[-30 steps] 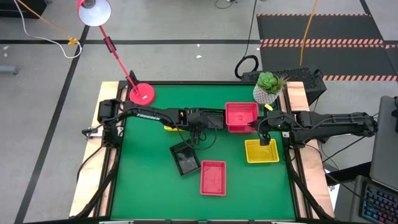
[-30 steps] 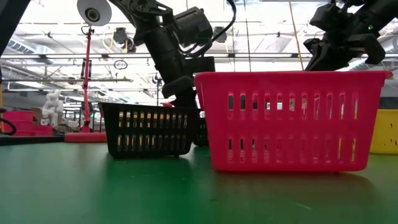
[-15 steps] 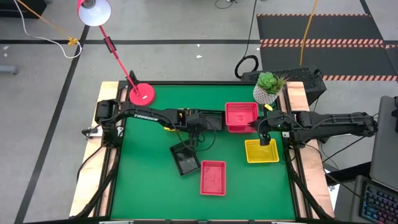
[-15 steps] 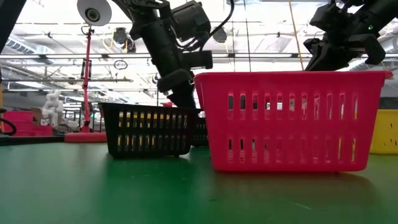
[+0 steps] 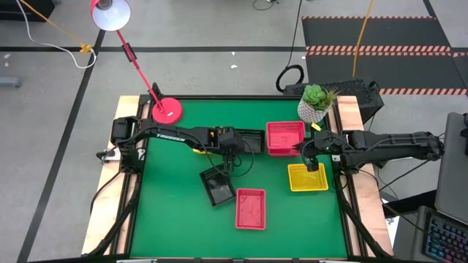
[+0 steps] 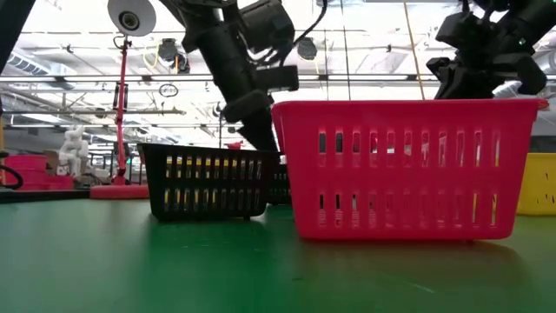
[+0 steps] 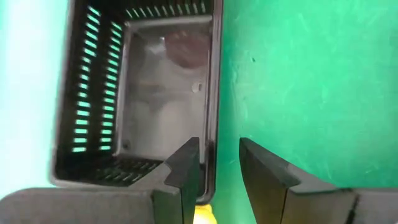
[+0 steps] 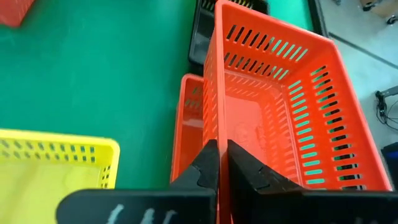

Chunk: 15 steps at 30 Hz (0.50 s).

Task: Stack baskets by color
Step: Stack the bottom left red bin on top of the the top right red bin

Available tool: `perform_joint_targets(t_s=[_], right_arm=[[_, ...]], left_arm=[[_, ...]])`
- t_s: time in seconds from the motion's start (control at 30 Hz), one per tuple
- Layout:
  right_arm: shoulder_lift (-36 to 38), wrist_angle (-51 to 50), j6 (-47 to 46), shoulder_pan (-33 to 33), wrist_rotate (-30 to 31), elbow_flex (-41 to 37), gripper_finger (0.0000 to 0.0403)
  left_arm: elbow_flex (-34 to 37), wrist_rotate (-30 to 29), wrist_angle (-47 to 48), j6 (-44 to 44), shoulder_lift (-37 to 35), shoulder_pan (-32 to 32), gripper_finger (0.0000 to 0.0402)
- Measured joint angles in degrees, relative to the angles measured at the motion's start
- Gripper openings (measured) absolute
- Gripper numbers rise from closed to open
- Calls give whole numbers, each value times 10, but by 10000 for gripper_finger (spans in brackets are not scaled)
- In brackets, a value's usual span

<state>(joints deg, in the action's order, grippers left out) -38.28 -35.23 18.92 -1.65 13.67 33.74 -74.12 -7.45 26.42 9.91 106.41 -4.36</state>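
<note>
My left gripper [image 5: 223, 166] [image 7: 217, 146] hovers open over a black basket [image 5: 218, 185] [image 7: 155, 93] that rests on its base on the green mat. One finger is above the inside and one above the mat, with the basket's long wall [image 7: 211, 124] between them. I cannot tell if they touch it. At the far right my right gripper [image 5: 300, 148] [image 8: 221, 146] is shut on a red basket [image 5: 284, 136] [image 8: 280, 106]. This one sits tilted over a second red basket [image 8: 189, 118]. My right gripper pinches the red basket's long side wall at its rim [image 8: 219, 127], one finger inside the basket and one outside. The fingers come slanting down from the table's right side. The basket is tilted over the lower red basket; whether it rests on it I cannot tell.
A yellow basket [image 5: 308, 177] lies under my right wrist and a third red basket [image 5: 250, 208] [image 6: 404, 169] near the front edge. Another black basket [image 5: 248, 136] stands left of the red pair. A yellow piece [image 5: 199, 150] shows under my left arm. Lamp base [image 5: 167, 110] and plant pot [image 5: 314, 108] stand at the back.
</note>
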Motion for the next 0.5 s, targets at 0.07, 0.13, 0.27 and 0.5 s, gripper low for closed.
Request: perform_joint_targets(t_s=[0.07, 0.13, 0.27, 0.5], right_arm=[[0, 5, 1, 0, 0, -6, 4], [2, 7, 11, 0, 0, -18, 4], [1, 24, 27, -2, 0, -40, 4], [1, 38, 41, -3, 2, -49, 4]], left_arm=[[-7, 0, 2, -5, -12, 1, 115], [-10, 0, 5, -9, -30, 4, 115], [-10, 0, 7, -15, -71, 17, 115], [-11, 0, 8, -17, -132, 47, 115]])
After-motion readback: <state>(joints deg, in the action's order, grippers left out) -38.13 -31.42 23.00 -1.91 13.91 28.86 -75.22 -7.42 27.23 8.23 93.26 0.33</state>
